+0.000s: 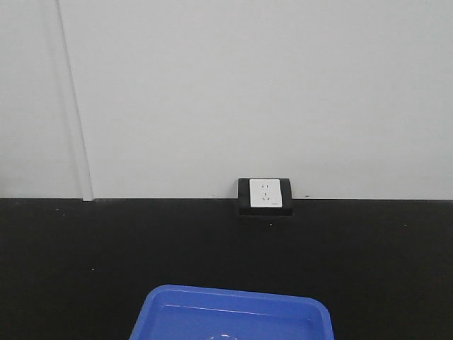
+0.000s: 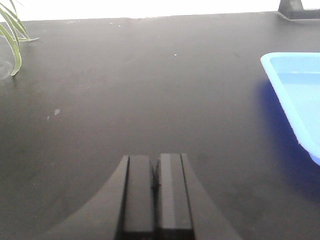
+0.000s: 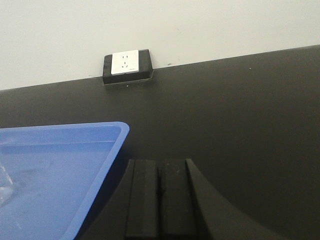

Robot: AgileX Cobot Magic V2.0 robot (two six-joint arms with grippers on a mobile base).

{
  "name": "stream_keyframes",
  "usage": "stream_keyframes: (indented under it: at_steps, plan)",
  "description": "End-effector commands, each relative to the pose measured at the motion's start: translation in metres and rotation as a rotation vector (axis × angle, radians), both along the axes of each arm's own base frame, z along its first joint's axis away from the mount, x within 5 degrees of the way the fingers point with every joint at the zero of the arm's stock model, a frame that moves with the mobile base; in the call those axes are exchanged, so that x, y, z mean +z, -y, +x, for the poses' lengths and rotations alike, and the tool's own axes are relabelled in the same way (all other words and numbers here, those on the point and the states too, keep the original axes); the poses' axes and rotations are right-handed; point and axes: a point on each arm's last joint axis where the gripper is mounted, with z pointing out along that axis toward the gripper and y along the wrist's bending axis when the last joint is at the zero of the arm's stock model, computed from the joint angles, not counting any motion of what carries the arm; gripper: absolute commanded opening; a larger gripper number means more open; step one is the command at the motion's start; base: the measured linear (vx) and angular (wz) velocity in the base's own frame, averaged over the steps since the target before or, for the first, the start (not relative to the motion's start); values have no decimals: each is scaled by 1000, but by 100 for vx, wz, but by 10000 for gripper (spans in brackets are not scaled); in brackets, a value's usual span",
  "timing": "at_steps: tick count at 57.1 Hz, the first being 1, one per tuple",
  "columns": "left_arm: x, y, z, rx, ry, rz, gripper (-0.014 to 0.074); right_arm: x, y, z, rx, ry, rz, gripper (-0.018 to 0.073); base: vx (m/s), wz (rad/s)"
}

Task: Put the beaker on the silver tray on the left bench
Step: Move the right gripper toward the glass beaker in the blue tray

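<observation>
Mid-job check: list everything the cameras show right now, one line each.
bench: one, black, under everything
wall: one, white, behind bench
socket: one, white in black box, on bench against wall
tray: one, blue, on bench in front of socket
beaker: one, clear, in tray, cut off by frame edge; identity unsure
leaves: a few, green, far left in left wrist view
left gripper: one, black, left of tray, jaws shut, empty
right gripper: one, black, right of tray, jaws shut, empty
</observation>
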Motion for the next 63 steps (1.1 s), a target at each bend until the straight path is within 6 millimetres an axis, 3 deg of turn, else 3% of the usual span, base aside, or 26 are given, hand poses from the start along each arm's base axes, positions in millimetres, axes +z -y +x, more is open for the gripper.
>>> stream_keyframes:
  at_steps: [1, 14, 21, 30, 34, 41, 46, 55, 63]
  plan:
    - [-2, 1, 1, -8, 66, -5, 1, 5, 0, 0, 2, 92, -13, -8, 0, 0]
    - [-2, 1, 1, -8, 66, -5, 1, 11, -1, 0, 6, 156, -9, -8, 0, 0]
    - [-2, 1, 1, -8, 66, -5, 1, 27, -1, -2, 13, 283, 6, -8, 0, 0]
    - [-2, 1, 1, -8, 66, -5, 1, 81, -1, -10, 9, 404, -70, -8, 0, 0]
    - [-2, 1, 1, -8, 66, -5, 1, 116, -1, -7, 5, 424, -106, -8, 0, 0]
    - [-2, 1, 1, -8, 66, -5, 1, 162, -3, 23, 9, 373, -132, -8, 0, 0]
    - [-2, 1, 1, -8, 66, -5, 1, 181, -6, 53, 13, 312, -154, -8, 0, 0]
    - [-2, 1, 1, -8, 66, -5, 1, 180, -10, 108, 24, 163, -147, -8, 0, 0]
    - [-2, 1, 1, -8, 66, -5, 1, 170, -13, 138, 39, 126, -143, -8, 0, 0]
